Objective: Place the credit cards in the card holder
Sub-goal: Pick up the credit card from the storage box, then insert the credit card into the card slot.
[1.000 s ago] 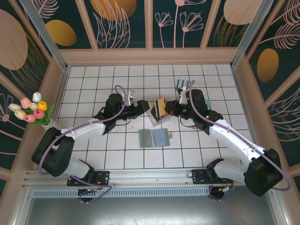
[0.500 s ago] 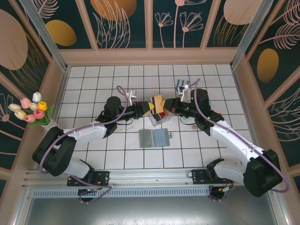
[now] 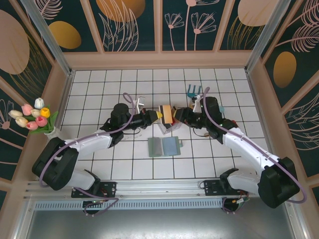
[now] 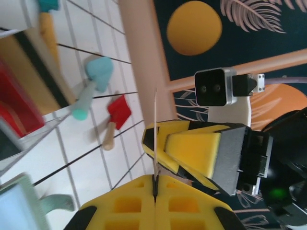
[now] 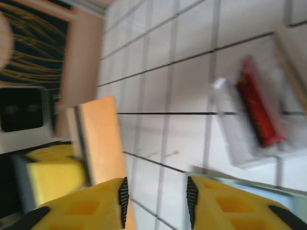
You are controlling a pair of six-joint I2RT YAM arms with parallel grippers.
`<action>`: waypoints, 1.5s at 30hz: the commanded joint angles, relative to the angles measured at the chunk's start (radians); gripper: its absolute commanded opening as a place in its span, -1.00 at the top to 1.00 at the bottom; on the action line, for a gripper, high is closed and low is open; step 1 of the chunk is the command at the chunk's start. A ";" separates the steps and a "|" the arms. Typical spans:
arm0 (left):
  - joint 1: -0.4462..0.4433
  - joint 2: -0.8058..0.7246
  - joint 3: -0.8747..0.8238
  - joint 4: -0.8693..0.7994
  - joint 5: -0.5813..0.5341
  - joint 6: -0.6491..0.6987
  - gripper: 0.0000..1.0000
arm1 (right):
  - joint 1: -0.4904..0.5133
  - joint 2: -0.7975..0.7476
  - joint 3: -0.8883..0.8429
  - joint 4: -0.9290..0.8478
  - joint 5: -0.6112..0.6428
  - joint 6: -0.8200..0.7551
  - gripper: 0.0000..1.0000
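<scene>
White tiled tabletop [image 3: 99, 89], dark floral wall panels [image 3: 129, 25], left gripper [image 3: 156, 115] clamped on yellow-tan card [image 3: 168, 113], right gripper [image 3: 179, 116] with jaws parted beside it, card holder [image 3: 164, 146] open flat nearby

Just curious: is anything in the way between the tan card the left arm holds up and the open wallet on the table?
Nothing visible. The left gripper pinches the tan card above the clear tray; the card holder lies open on the tray's near side. The right gripper, jaws open, sits close beside the card.
</scene>
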 commanded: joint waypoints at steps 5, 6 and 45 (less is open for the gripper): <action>-0.142 -0.064 -0.081 -0.295 -0.232 0.067 1.00 | 0.106 0.098 -0.058 -0.258 0.295 -0.103 -0.13; -0.166 -0.063 -0.094 -0.298 -0.256 0.060 1.00 | 0.118 0.114 -0.064 -0.252 0.288 -0.108 -0.15; -0.246 0.103 -0.202 -0.232 -0.308 0.063 1.00 | 0.185 0.346 -0.130 -0.113 0.225 -0.094 0.66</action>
